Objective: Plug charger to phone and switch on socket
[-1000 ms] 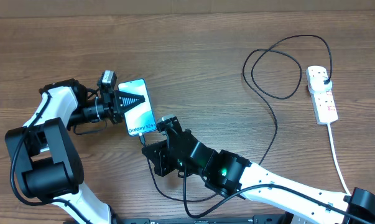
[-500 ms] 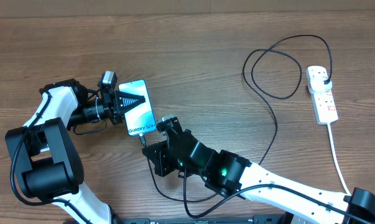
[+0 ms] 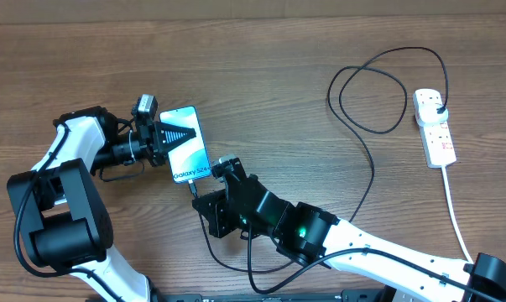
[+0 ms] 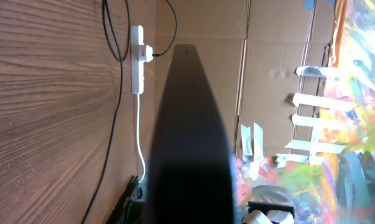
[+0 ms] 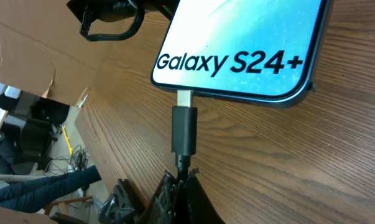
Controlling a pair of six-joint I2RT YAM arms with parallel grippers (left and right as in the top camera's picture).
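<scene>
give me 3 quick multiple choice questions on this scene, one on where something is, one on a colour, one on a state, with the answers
1. Where on the brown wooden table is the white elongated power strip?
A) far right side
B) dead centre
C) near left corner

2. What colour is the long thin charger cable?
A) white
B) black
C) red

3. Where is the cable's small connector tip?
A) lying loose mid-table
B) at the bottom edge of the slim smartphone with the light blue screen, some metal showing
C) in the power strip

Answers:
1 A, the overhead view shows it by the right edge.
2 B, it loops black across the wood.
3 B, the right wrist view shows it meeting the phone's edge.
</scene>
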